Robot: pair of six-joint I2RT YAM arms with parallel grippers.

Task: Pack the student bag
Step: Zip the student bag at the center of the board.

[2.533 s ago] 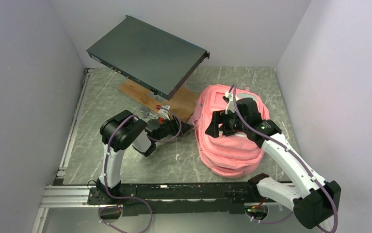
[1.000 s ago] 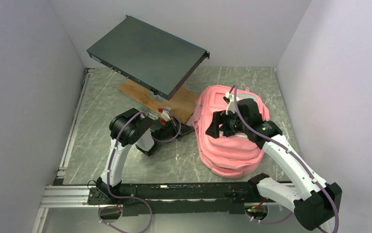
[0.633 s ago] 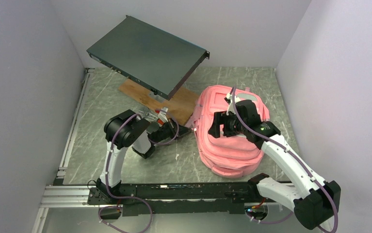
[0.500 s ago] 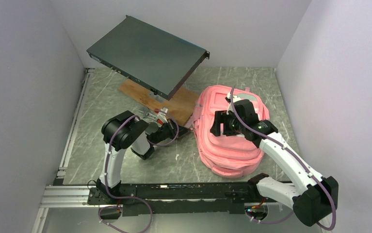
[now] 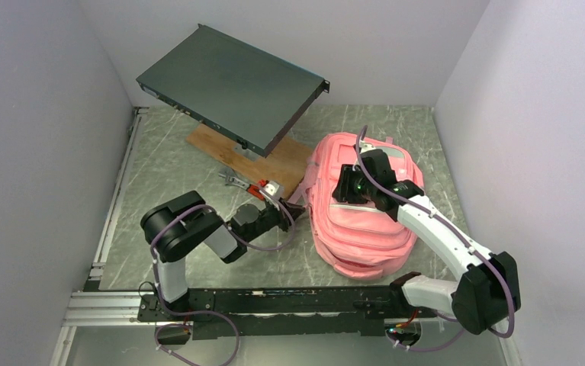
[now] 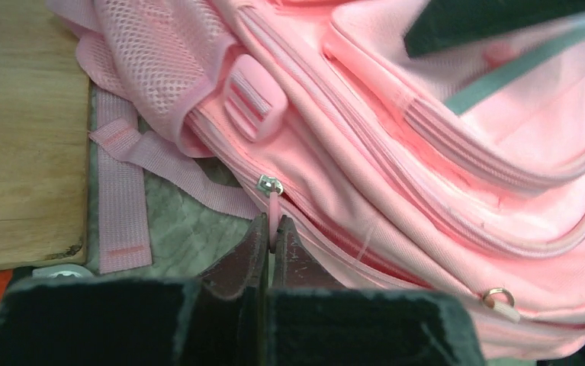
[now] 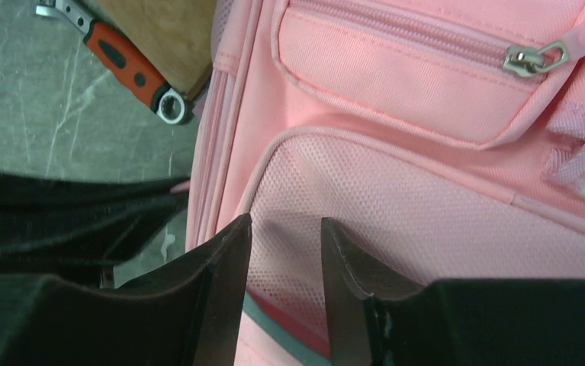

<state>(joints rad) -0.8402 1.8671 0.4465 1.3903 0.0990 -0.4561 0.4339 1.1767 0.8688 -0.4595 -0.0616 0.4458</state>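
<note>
**At the side zip: left arm moves in, pull now pinched**

Ahead of both sets of fingers lies the student bag (image 5: 361,221). My left gripper (image 6: 268,245) has risen a little and now touches the bag's side, fingers (image 6: 243,255) pressed together on the pink zip pull (image 6: 273,210). I judge opening can start. My right gripper (image 7: 283,252) has shifted further up the bag, fingers (image 7: 224,259) slightly spread over the mesh panel (image 7: 396,206).

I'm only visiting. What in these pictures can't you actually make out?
- Inside the soft pink fabric backpack: every view, its own fabric covers it.
- Orange-handled metal wrench: right wrist view, far end cut by the top edge.
- Left pincer, shut on the pink zip pull: top view, tips too dark and small to see.
</note>
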